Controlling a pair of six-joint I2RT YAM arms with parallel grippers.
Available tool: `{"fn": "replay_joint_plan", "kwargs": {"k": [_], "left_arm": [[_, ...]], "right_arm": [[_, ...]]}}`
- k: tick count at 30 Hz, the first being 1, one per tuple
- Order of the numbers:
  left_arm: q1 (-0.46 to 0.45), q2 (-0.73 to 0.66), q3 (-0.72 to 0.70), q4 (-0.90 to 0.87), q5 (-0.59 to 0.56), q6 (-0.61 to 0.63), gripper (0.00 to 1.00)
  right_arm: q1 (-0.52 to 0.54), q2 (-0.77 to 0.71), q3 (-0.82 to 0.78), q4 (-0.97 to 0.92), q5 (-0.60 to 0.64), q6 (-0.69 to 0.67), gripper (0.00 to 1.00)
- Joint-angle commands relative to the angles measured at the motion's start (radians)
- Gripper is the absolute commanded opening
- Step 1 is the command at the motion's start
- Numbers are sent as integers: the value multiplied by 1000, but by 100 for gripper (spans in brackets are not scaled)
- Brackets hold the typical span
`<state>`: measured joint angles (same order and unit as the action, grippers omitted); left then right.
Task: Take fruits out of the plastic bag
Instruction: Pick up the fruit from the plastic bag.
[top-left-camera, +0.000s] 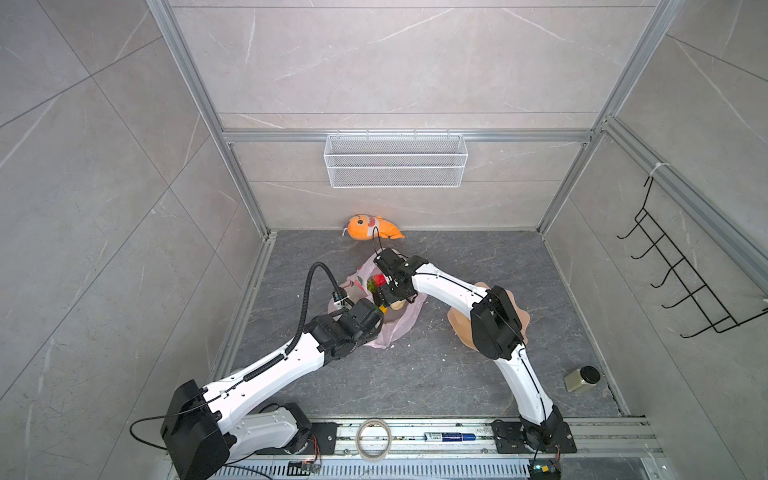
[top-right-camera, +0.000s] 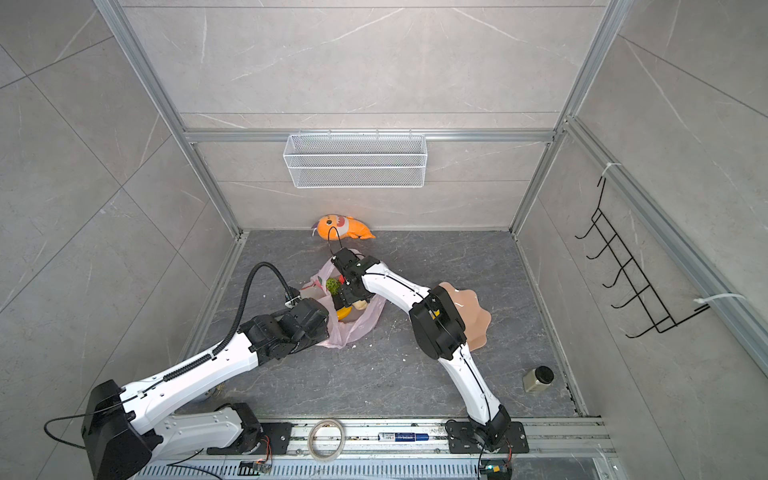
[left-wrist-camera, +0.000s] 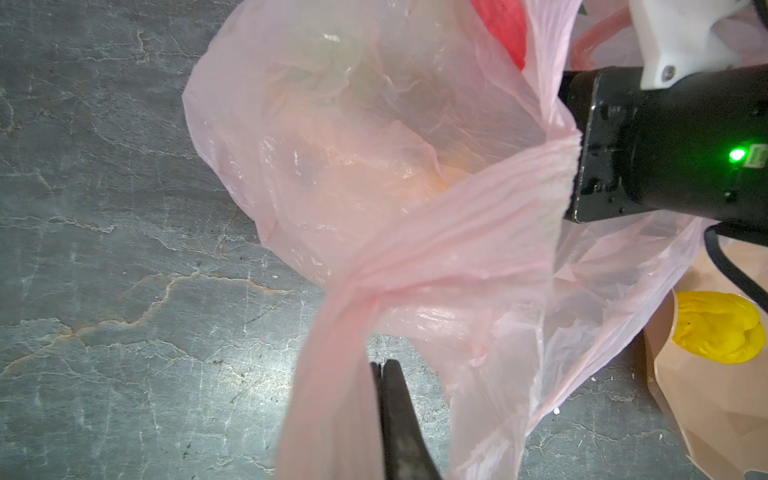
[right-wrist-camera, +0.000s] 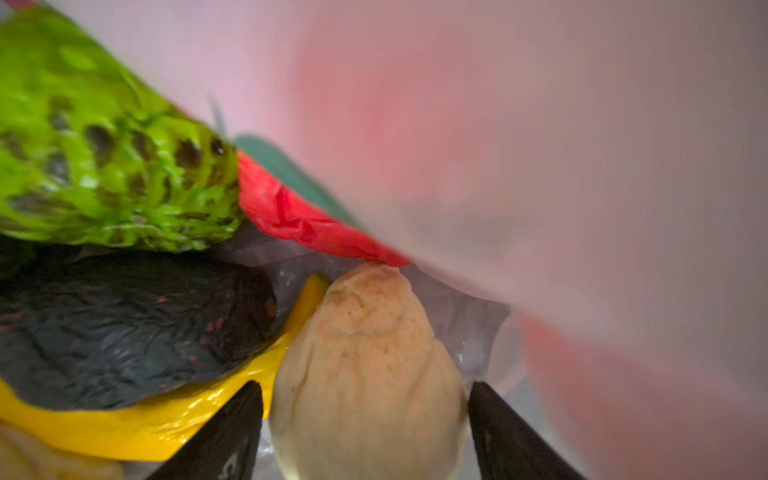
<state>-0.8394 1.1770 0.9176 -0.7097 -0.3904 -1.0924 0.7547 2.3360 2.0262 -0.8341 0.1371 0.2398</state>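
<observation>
Pink plastic bag (top-left-camera: 400, 327) at 9 o'clock of tabletop (top-left-camera: 415, 382) centre, left end effector (left-wrist-camera: 380, 370) clenched on its handle, right end effector (right-wrist-camera: 365, 386) released inside it, fingers (right-wrist-camera: 232, 432) flanking the beige fruit (right-wrist-camera: 365, 332), green ball (right-wrist-camera: 104, 145), avocado (right-wrist-camera: 124, 324), banana (right-wrist-camera: 166, 424) and red piece (right-wrist-camera: 286, 208) beside it in the bag

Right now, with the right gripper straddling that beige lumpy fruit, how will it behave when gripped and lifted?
The beige fruit tapers like an egg, so it may squirt from the right gripper. Its matte, pitted skin probably grips well. It looks small, so likely light.
</observation>
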Motion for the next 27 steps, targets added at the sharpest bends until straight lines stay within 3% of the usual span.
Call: {"fn": "replay_joint_plan", "kwargs": {"k": [1, 8, 17, 27], "left_arm": [[6, 0, 30, 2, -4, 11, 0], [6, -6, 30, -2, -5, 8, 0], [6, -7, 31, -4, -5, 12, 0], [21, 0, 38, -5, -10, 32, 0]], "right_arm": [[-1, 32, -12, -6, -29, 16, 79], [-4, 33, -16, -3, -26, 18, 75], [-5, 4, -18, -5, -37, 8, 53], [-4, -122, -81, -14, -105, 19, 48]]}}
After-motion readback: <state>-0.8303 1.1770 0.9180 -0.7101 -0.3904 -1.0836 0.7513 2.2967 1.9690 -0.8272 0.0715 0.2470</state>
